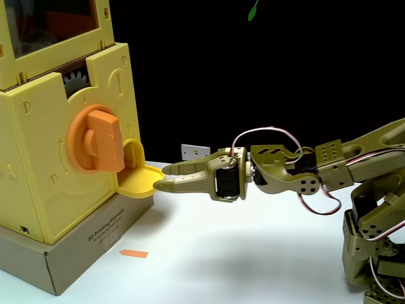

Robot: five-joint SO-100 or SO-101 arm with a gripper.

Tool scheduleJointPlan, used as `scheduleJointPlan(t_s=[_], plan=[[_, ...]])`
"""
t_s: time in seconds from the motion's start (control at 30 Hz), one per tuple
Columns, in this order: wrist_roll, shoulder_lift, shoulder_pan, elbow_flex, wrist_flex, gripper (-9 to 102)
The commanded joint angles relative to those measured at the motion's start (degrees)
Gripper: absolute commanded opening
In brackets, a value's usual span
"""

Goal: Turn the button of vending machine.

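The pale-yellow vending machine [38, 190] stands at the left of the fixed view on a cardboard box. Its button [96, 142], a round orange dial with a raised bar standing nearly upright, faces right. A grey gear [77, 81] shows above it. My olive gripper [160, 177] reaches in from the right, level with the table, with its tips at the rim of the small yellow tray [138, 182], below and right of the button. The fingers [190, 168] are about half open with nothing between them, clear of the button.
The brown cardboard box [82, 253] juts out under the machine. An orange arrow sticker [133, 254] lies on the white table in front of it. A small white plate [195, 152] stands at the back. My arm's base [373, 253] is at the right.
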State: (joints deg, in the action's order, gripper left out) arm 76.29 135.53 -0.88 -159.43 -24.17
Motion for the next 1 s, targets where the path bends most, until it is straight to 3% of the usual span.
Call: scheduleJointPlan(t_s=[0.0,0.27,0.47,0.97], plan=[[1.1,-4.7,2.5,4.6,-4.4,32],[-0.8,-18.5,6.5,16.1,-6.2,39],[-4.6,-26.0,9.1,25.8,-2.9,42],[-5.4,-37.8,11.0,40.6,0.0,37]])
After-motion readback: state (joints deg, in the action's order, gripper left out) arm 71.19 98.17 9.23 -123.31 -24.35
